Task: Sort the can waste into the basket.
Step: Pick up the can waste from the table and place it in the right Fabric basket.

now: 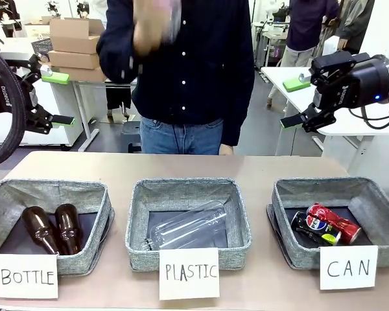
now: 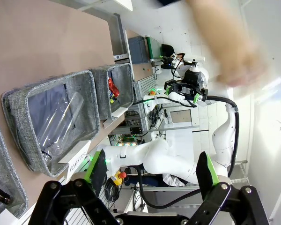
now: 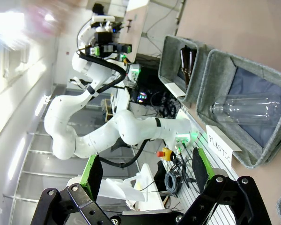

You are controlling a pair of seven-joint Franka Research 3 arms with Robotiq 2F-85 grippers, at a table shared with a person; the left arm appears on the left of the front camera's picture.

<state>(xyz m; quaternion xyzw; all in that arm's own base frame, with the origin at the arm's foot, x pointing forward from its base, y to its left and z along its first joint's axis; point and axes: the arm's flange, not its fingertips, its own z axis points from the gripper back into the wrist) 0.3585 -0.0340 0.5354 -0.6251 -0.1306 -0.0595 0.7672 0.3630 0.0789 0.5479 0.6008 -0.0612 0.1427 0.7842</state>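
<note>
- Three grey baskets in a row on the table, carded "BOTTLE", "PLASTIC", "CAN".
- Right basket: red can and black-blue can lying side by side, touching.
- Middle basket: clear plastic bottle on its side.
- Left basket: two brown bottles.
- Left pincer and right pincer raised above the table, jaws spread, empty.
- Person's hand lifted, blurred.

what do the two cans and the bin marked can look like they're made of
Red can: likely thin painted metal, glossy with highlights and a dented side. Black-blue can: the same glossy printed metal, by its look. CAN basket: grey woven fabric, matte and soft-walled, with a dark lining.
</note>
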